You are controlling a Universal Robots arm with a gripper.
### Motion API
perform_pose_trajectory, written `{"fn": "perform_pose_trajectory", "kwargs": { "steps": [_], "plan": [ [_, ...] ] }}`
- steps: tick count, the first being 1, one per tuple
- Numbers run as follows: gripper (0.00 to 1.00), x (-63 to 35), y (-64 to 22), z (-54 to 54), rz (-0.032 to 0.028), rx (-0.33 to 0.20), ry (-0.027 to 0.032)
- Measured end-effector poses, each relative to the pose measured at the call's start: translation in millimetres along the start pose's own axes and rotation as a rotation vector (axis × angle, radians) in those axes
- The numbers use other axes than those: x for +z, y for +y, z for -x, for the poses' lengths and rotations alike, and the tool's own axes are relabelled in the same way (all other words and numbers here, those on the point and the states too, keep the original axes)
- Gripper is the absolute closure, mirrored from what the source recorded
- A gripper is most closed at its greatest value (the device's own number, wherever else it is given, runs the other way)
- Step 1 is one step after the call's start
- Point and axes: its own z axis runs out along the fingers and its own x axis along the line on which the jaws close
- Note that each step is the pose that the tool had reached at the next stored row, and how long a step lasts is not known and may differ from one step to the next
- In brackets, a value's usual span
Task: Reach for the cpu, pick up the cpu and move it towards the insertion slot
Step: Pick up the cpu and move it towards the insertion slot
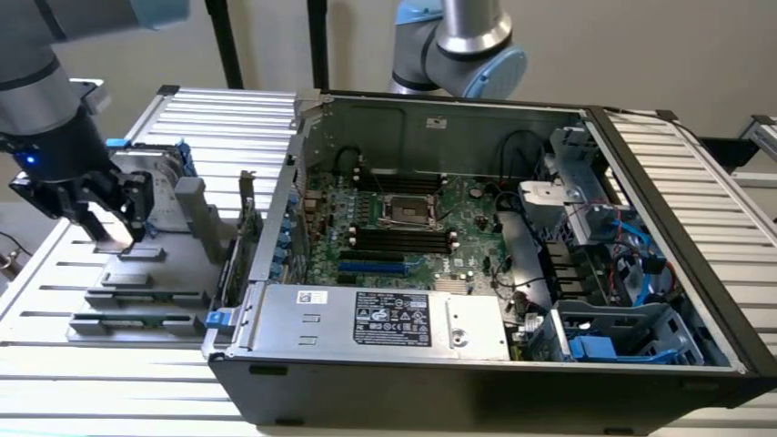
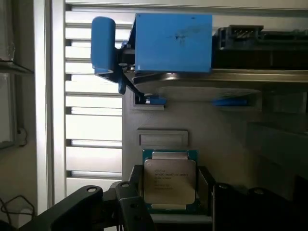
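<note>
Watching both feeds from my console, I am seeing the end effector (image 1: 107,228) hanging low over the grey moulded parts tray (image 1: 158,273), which is sitting on the slatted silvery metal bench (image 1: 122,364) at the exterior view's left. On the wrist feed the small flat square cpu (image 2: 169,180), with its silvery-grey metal top plate and greenish rim, is lying level between the dark fingers (image 2: 136,190). The end effector (image 2: 169,192) is drawn in narrow around it, and each finger is looking to be in touch with an opposite edge of the chip. I am not able to tell whether the chip is resting in its pocket or raised just clear of it. Just beyond it an empty pale-rimmed recess (image 2: 162,138) is showing in the tray, and past that the upright silver hard drive with the blue frame (image 2: 173,43) is standing. Well apart, towards the exterior view's right, the open black computer case (image 1: 486,373) is lying on the bench. Inside it, the square insertion slot (image 1: 407,211), a silvery metal frame around a dark centre, is sitting on the green motherboard (image 1: 474,205), just beside the long black memory slots (image 1: 388,241).
</note>
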Motion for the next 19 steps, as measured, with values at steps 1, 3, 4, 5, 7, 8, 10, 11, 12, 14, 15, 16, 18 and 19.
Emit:
{"fn": "perform_pose_trajectory", "kwargs": {
  "steps": [1, 3, 4, 5, 7, 8, 10, 11, 12, 14, 15, 16, 18, 19],
  "plan": [
    [0.45, -4.5, 0.0, 1.6, 0.0000, 0.000, 0.0001],
    [0.45, -13.6, -0.1, 5.2, 0.0000, 0.000, 0.0003],
    [0.45, -18.1, -0.1, 7.0, 0.0000, 0.000, 0.0003],
    [0.45, -22.6, -0.1, 8.8, -0.0001, 0.000, 0.0005],
    [0.45, -31.6, -0.2, 13.4, 0.0000, 0.000, 0.0006],
    [0.45, -36.1, -0.2, 16.4, 0.0001, -0.001, 0.0007],
    [0.45, -45.5, -0.4, 23.5, 0.0006, -0.001, 0.0011],
    [0.45, -50.0, -0.5, 27.2, 0.0010, -0.002, 0.0014],
    [0.45, -54.6, -0.6, 30.9, 0.0014, -0.002, 0.0018],
    [0.45, -63.8, -0.7, 38.3, 0.0024, -0.003, 0.0022],
    [0.45, -68.3, -0.8, 42.0, 0.0028, -0.003, 0.0025],
    [0.45, -72.7, -0.8, 45.8, 0.0035, -0.004, 0.0025],
    [0.45, -81.7, -0.9, 54.0, 0.0043, -0.005, 0.0036],
    [0.45, -86.3, -1.0, 58.6, 0.0048, -0.005, 0.0040]
  ]
}}
